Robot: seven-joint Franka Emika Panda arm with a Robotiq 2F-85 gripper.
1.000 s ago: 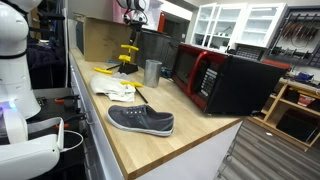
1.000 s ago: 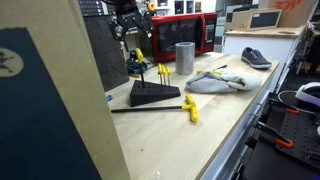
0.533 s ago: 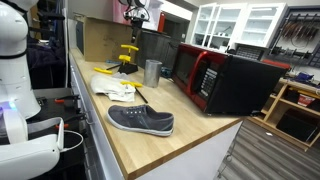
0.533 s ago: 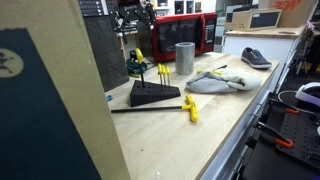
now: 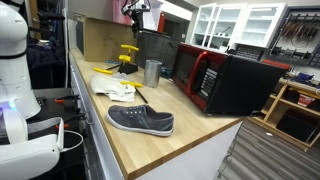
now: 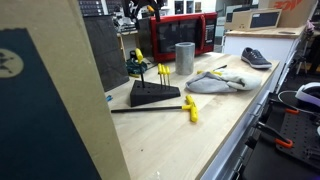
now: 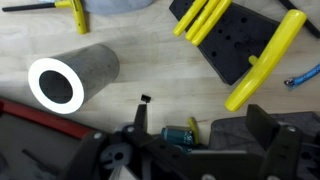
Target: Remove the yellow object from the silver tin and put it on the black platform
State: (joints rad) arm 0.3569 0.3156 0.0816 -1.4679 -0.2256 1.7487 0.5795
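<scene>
In the wrist view, the silver tin at the left is smooth grey metal with a dull sheen, on the table of pale, grained wood. At the upper right, the black platform looks like matt plastic and the yellow pieces like glossy plastic. In an exterior view, the shoe is grey cloth.

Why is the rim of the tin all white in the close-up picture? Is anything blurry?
Wrist view: the tin has its rim washed out to plain white, probably overexposed by bright light. In an exterior view, the brown board close to the camera is soft and out of focus. In an exterior view, the white cabinets glare brightly.
</scene>
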